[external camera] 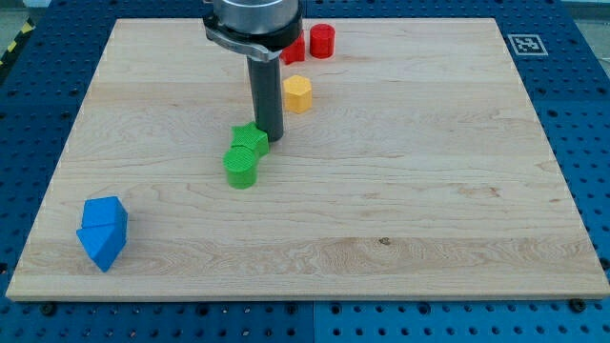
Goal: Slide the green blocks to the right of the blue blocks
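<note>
Two green blocks sit touching near the board's middle left: one green block at the upper right of the pair and a rounder green block just below it. My tip stands right against the upper green block's right side. Two blue blocks lie pressed together near the view's bottom left corner, far left and below the green pair.
A yellow cylinder-like block stands just right of the rod. A red cylinder and another red block, partly hidden by the arm, sit near the view's top. The wooden board lies on a blue perforated table.
</note>
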Motion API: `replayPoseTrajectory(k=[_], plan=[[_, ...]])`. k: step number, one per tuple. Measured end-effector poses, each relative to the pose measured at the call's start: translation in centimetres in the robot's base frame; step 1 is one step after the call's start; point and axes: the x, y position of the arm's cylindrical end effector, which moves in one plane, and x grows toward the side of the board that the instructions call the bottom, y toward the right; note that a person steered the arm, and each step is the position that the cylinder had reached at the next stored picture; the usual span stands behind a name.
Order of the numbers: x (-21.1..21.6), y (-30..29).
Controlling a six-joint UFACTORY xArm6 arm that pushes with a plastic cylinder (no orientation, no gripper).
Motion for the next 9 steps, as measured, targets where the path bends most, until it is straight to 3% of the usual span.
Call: replayPoseTrajectory(k=[4, 6, 9], plan=[[2.7, -0.2], [-2.9, -0.3], [3.2, -4.1]])
